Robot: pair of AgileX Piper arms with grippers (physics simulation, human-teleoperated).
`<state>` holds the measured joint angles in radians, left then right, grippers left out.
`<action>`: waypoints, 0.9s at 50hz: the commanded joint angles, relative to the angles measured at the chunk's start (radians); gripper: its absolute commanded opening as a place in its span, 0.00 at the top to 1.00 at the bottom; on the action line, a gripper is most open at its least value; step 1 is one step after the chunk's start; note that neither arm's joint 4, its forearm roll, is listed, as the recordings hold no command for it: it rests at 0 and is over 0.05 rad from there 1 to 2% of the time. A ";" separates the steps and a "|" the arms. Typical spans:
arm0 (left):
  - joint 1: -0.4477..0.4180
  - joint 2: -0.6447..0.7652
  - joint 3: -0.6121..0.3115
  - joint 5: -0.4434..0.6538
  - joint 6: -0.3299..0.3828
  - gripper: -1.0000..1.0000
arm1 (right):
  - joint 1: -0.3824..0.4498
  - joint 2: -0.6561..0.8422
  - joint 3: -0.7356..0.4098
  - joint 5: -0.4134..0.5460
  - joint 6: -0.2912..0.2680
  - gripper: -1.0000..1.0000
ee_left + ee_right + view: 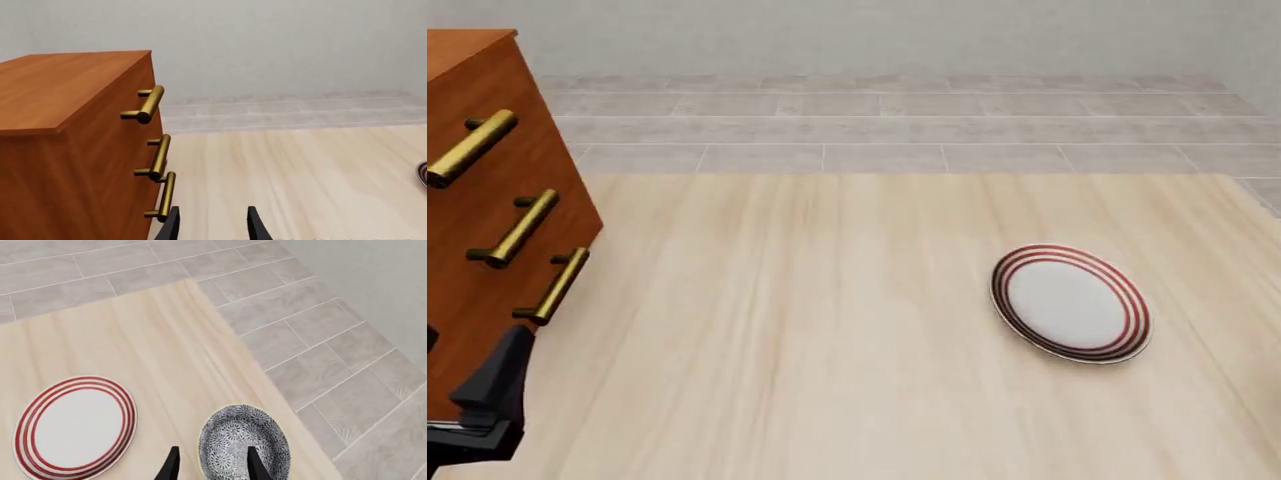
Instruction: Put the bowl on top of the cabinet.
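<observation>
The bowl (pixel 244 440), speckled grey and white inside with a thin dark rim, stands on the wooden table near its edge, beside the plate; it is out of the front view. My right gripper (pixel 213 454) hangs open over the bowl's near rim, one finger over its inside and the other outside it. The reddish-brown cabinet (pixel 481 190) (pixel 60 115) with brass bar handles stands at the table's left. Beside the cabinet's front, near its lowest handle, my left gripper (pixel 213 212) (pixel 487 395) is open and holds nothing.
A flat white plate with red rings (pixel 1072 302) (pixel 75 427) lies on the table's right half, close to the bowl. Bare light wood table (pixel 801 330) lies between cabinet and plate. Grey tiled floor (pixel 320 330) lies beyond the table's edge.
</observation>
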<state>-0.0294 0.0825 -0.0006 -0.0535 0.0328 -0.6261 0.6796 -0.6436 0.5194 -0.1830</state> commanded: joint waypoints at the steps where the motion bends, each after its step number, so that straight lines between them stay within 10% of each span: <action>1: 0.001 0.030 0.000 -0.019 0.010 0.00 | -0.057 0.027 0.013 -0.029 -0.007 0.00; 45: 0.002 0.065 0.000 -0.041 0.028 0.00 | -0.242 0.180 0.098 -0.237 -0.048 0.00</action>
<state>-0.0274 0.1349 -0.0002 -0.0857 0.0578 -0.8354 0.8278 -0.5611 0.3228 -0.2266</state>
